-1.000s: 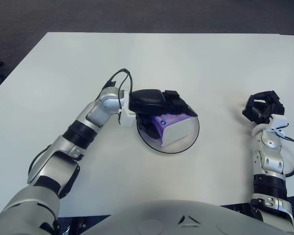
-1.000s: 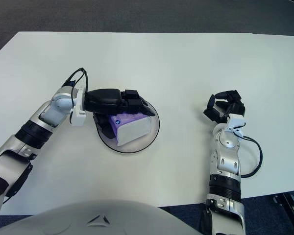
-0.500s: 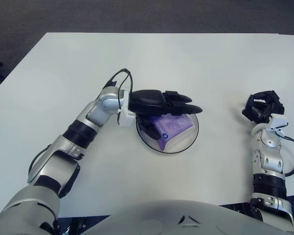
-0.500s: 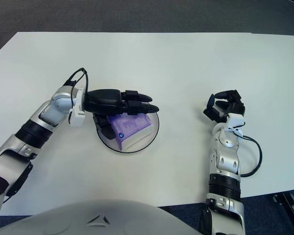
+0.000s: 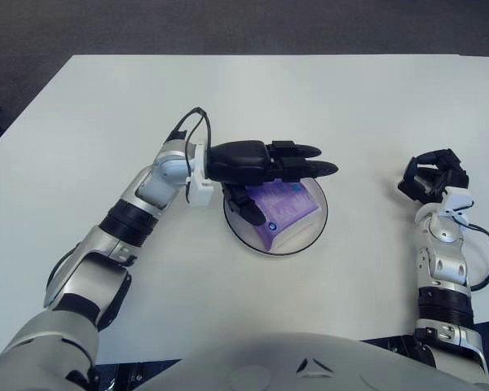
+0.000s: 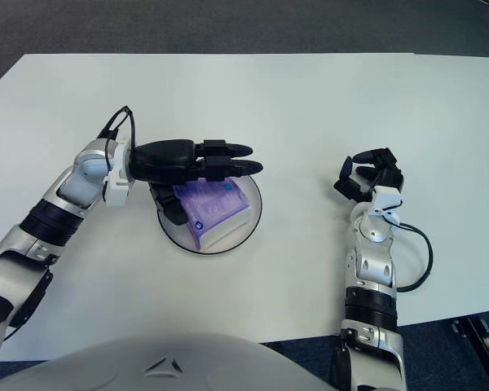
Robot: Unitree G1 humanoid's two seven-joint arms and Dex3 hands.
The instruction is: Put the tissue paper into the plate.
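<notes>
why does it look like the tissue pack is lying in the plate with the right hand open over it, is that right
Not quite: it is the left hand, not the right, that is over the tissue pack, fingers extended and holding nothing. The pack does lie in the plate. The right hand shows far off to the plate's right. The left eye view shows this.

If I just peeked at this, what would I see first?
Probably the purple tissue pack lying in the round plate in the middle of the white table. The robot's black left hand shows right over it with its fingers stretched out, holding nothing. The right hand shows curled, off to the right.
</notes>
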